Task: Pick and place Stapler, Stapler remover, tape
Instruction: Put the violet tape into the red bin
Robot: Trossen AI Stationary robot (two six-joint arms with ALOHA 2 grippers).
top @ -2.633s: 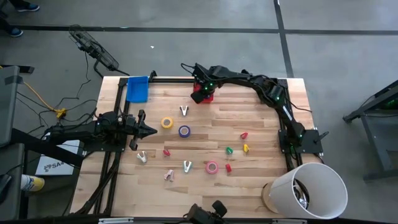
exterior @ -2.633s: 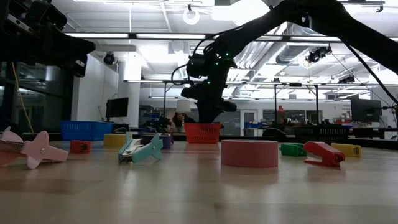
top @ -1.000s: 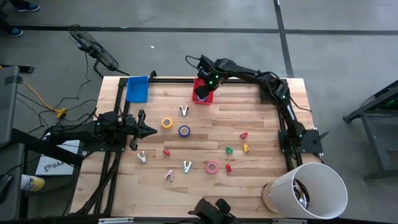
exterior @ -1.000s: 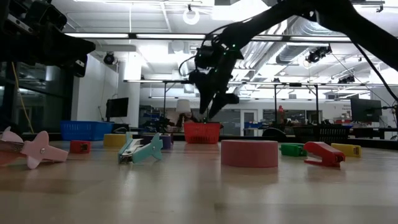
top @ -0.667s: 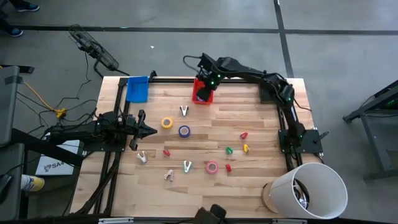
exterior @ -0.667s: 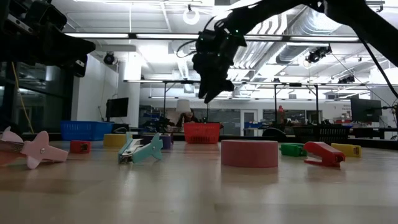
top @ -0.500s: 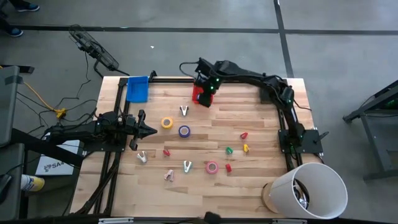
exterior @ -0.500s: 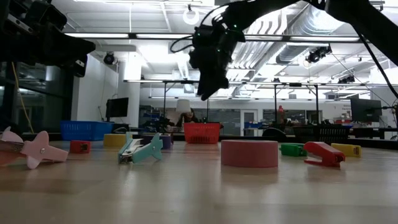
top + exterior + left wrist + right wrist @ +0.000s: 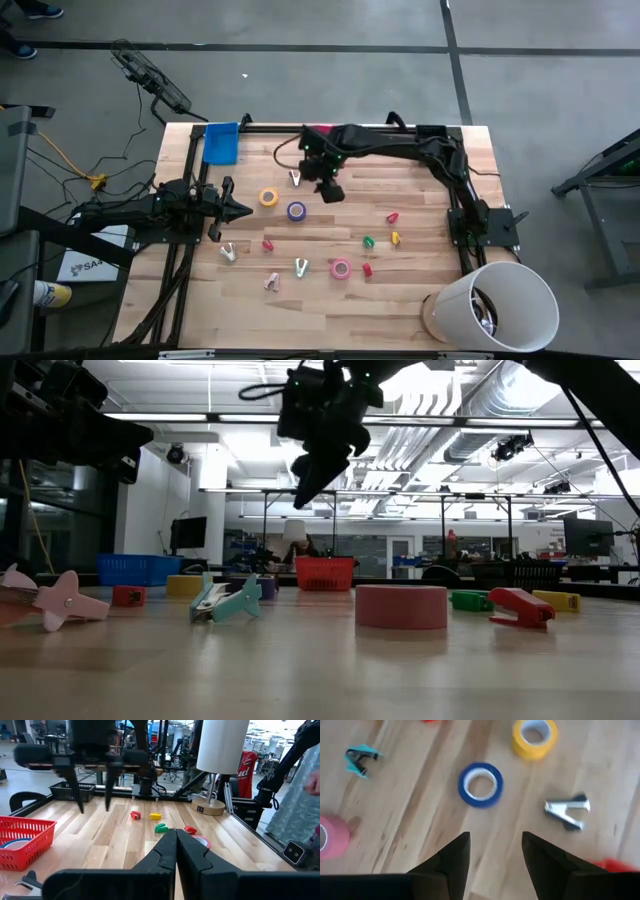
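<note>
Wood-plank table (image 9: 420, 290), open workshop behind. Right gripper (image 9: 330, 190) raised over blue tape (image 9: 480, 784), fingers spread, empty. Left gripper (image 9: 175, 845) clenched, parked at left edge. Yellow tape (image 9: 268, 197) beside blue; pink tape (image 9: 401, 606) nearer front. Left wrist view alone shows blue roll inside red mesh basket (image 9: 22, 842); red banner lettering there possibly "ud", unclear. Silver stapler remover (image 9: 567, 812) near blue tape.

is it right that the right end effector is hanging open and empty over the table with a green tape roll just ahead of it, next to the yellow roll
Not quite: the roll ahead of the right end effector is blue tape with a white core, not green. The right wrist view shows it. The rest holds: the fingers are apart with nothing between them, and the yellow tape lies close by.
</note>
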